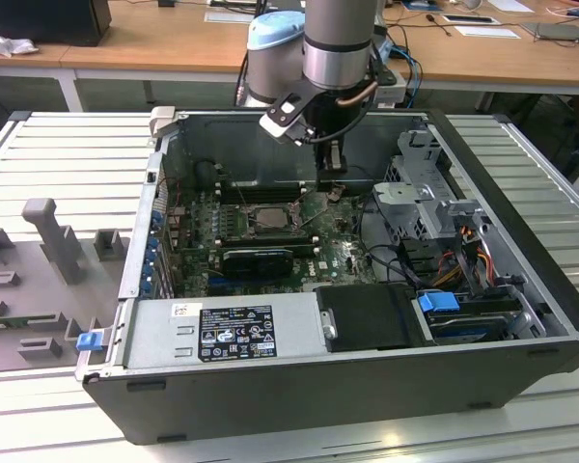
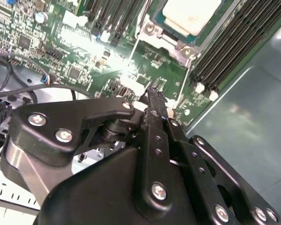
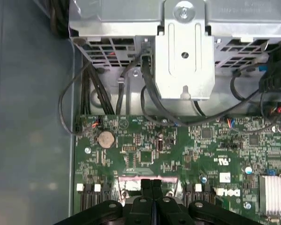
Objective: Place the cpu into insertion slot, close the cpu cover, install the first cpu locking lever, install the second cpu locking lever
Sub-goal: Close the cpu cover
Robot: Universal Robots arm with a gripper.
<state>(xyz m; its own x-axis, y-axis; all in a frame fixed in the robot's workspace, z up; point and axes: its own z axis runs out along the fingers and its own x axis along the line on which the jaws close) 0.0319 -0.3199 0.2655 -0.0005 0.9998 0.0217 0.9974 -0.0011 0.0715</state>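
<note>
A dark grey open computer case (image 1: 318, 405) lies on its side on the pale grey ribbed bench (image 1: 68, 154), with the green motherboard (image 1: 338, 256) flat on its floor. The silver and pale blue robot arm (image 1: 338, 43) reaches down into the case, and its black claw (image 1: 333, 183) hangs just above the board, near the corner of the insertion slot (image 1: 246, 220) on the exterior view's right. In both wrist views the claw (image 2: 153, 96) (image 3: 152, 183) has its two black fingers pressed together, with nothing visible between them. In the second wrist view the cpu (image 2: 189, 14), a small flat square chip with a pale top, sits inside the silvery metal rim (image 2: 151, 29) of the slot, a little apart from the fingertips. I cannot tell whether the frame around the chip is fully down. Long narrow black memory slots (image 2: 225, 51) run beside the socket. In the first wrist view the board (image 3: 178, 150) carries a round silver coin battery (image 3: 106, 138), and beyond it stand a folded silver metal bracket (image 3: 185, 56) and loops of black cable (image 3: 70, 103). In the exterior view a long black rectangular card (image 1: 259, 258) lies near the socket, and a silver power supply box (image 1: 222, 328) with a dark label sits against the case's near wall.
</note>
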